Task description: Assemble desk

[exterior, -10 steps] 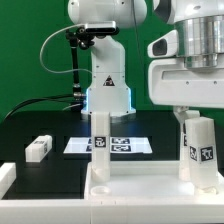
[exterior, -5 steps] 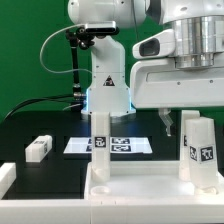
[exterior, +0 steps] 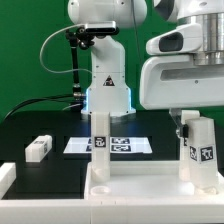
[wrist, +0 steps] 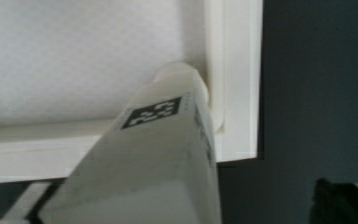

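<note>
The desk's white panel [exterior: 135, 192] lies flat at the front with three tagged legs standing upright in its sockets, one in the middle [exterior: 100, 145] and two on the exterior view's right [exterior: 199, 152]. My gripper [exterior: 195, 120] hangs over the top of one of the right legs. In the wrist view that leg [wrist: 149, 160] stands between my fingers on the panel's corner [wrist: 87, 70]. One dark finger [wrist: 348, 202] stands apart from the leg with a gap, so the gripper [wrist: 176, 205] looks open. A loose leg [exterior: 38, 148] lies on the black table at the exterior view's left.
The marker board [exterior: 122, 146] lies flat behind the panel, in front of the arm's base [exterior: 108, 90]. A white block edge [exterior: 5, 176] shows at the exterior view's far left. Black cables run along the green backdrop.
My hand moved only a little over the last second, staying over one of the right legs. The legs and panel stay put.
</note>
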`<state>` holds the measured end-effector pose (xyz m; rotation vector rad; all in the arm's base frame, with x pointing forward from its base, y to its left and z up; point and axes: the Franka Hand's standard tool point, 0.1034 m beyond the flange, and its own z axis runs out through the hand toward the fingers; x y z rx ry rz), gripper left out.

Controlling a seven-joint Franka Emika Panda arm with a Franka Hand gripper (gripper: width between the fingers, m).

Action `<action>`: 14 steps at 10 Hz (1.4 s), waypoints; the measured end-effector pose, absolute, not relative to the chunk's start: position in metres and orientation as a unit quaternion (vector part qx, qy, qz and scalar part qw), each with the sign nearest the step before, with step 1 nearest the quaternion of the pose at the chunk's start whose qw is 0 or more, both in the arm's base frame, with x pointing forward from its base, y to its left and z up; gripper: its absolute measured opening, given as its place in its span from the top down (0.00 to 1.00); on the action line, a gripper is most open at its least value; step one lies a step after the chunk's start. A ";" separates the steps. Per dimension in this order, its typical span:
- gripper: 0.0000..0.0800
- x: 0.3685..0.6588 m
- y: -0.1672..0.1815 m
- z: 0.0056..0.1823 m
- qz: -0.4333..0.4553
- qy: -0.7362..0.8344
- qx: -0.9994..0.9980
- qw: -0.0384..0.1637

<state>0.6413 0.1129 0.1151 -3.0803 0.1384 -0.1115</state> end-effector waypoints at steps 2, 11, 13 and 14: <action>0.44 0.641 0.114 0.115 -0.034 0.099 -0.994 0.031; 0.64 0.641 0.116 0.113 0.014 0.664 -0.745 0.060; 0.64 0.641 0.117 0.113 0.016 0.685 -0.725 0.060; 0.53 0.641 0.117 0.113 0.015 0.673 -0.737 0.060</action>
